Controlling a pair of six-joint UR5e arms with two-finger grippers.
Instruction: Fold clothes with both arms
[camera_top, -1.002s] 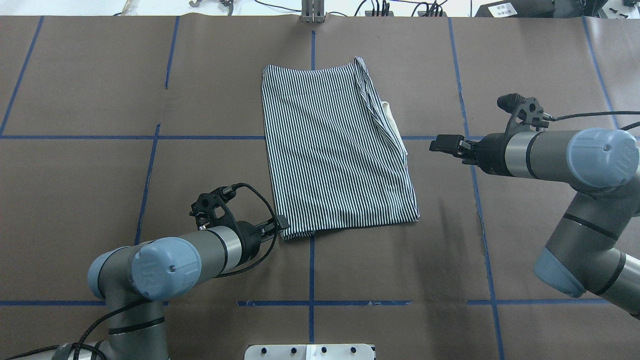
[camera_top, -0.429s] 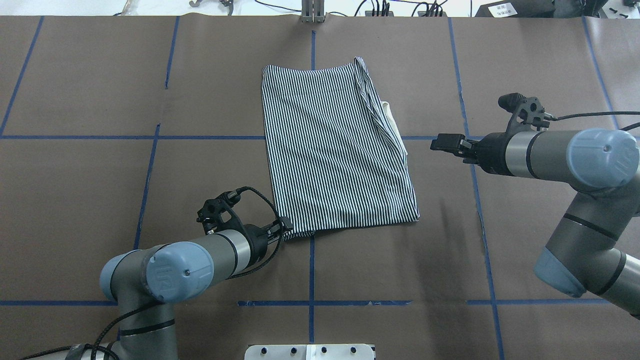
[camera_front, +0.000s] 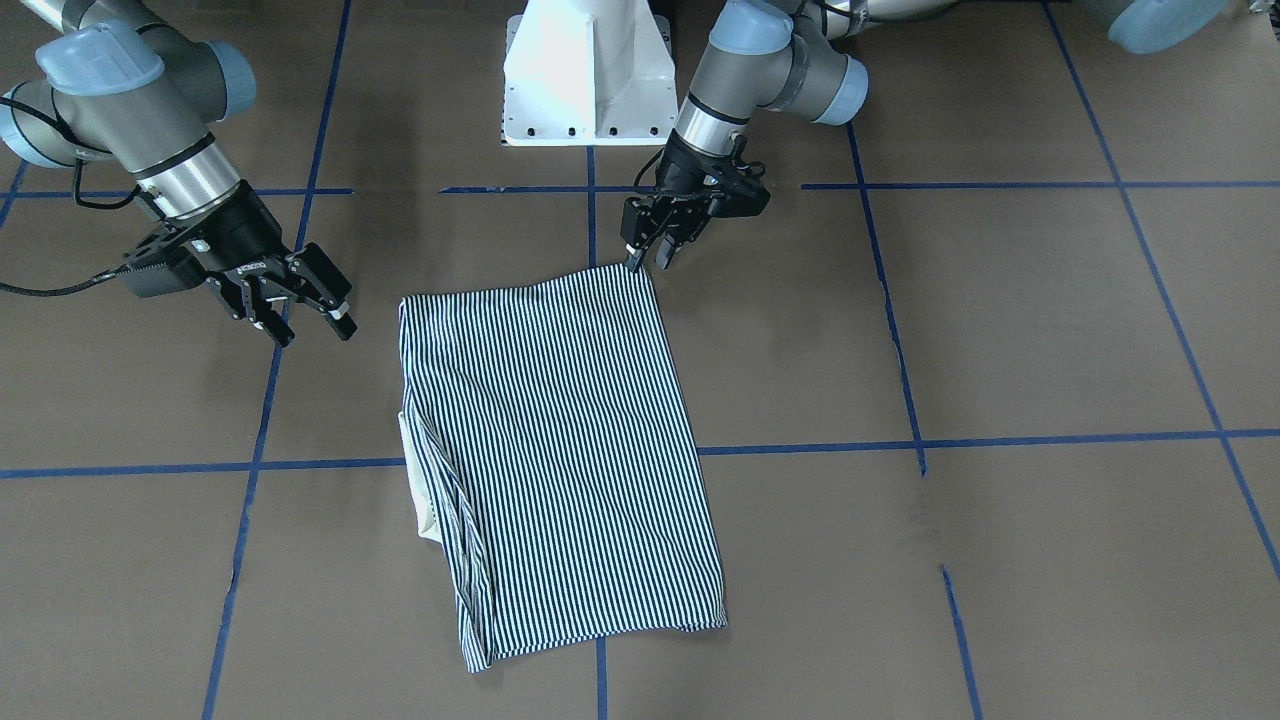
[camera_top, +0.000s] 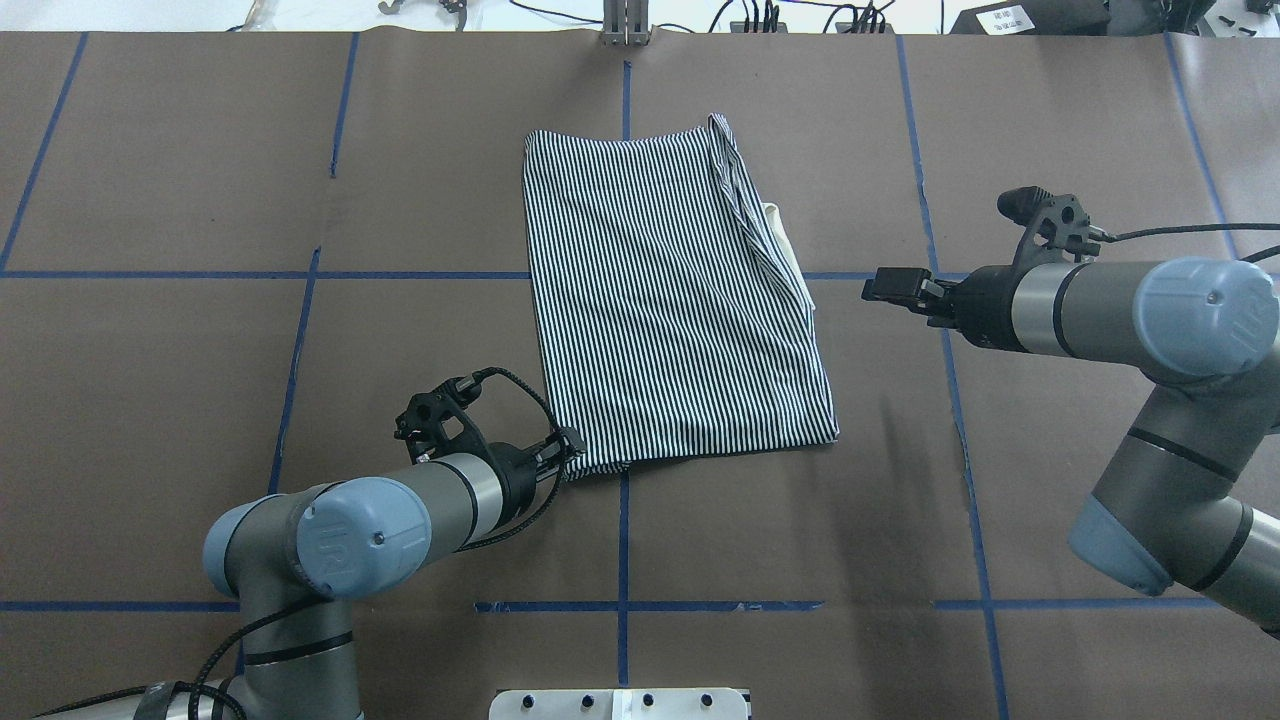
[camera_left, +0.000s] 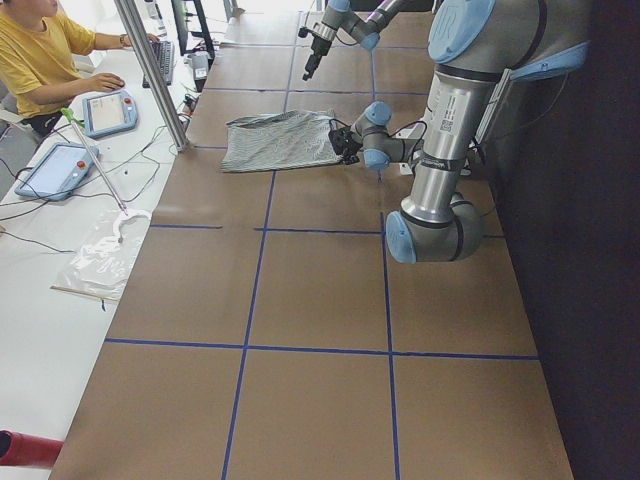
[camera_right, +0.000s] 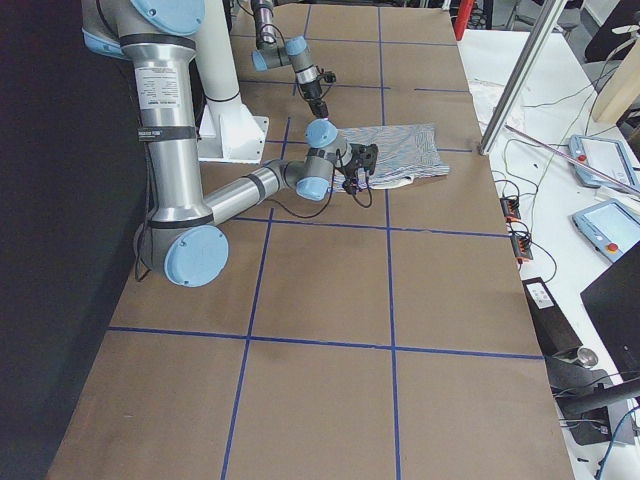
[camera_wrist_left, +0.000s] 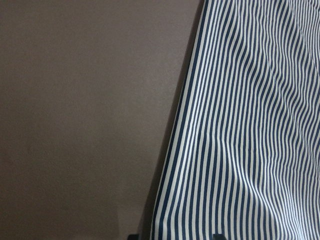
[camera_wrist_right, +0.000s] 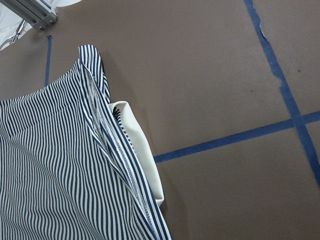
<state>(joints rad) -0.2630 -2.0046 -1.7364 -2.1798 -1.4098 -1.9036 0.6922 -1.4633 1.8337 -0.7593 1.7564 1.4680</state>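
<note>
The shirt (camera_top: 670, 300) lies flat in the middle of the table (camera_top: 200, 350), already doubled lengthways into a narrow striped rectangle. Its cream collar (camera_top: 785, 240) peeks out along the edge on the robot's right. That shape suggests the sleeves and sides are tucked in, and a fold across the length is what remains.

The left claw (camera_front: 645, 258) sits low at the shirt's near corner on the robot's left. Its fingers are parted, and in the wrist view the striped edge runs between the two tips, so it seems set to pinch that corner and is not clamped yet.

The right claw (camera_front: 312, 328) hangs with its fingers spread wide, gripping nothing. It is near the collar side but apart from the cloth, probably waiting to take its own corner so both lift together.
</note>
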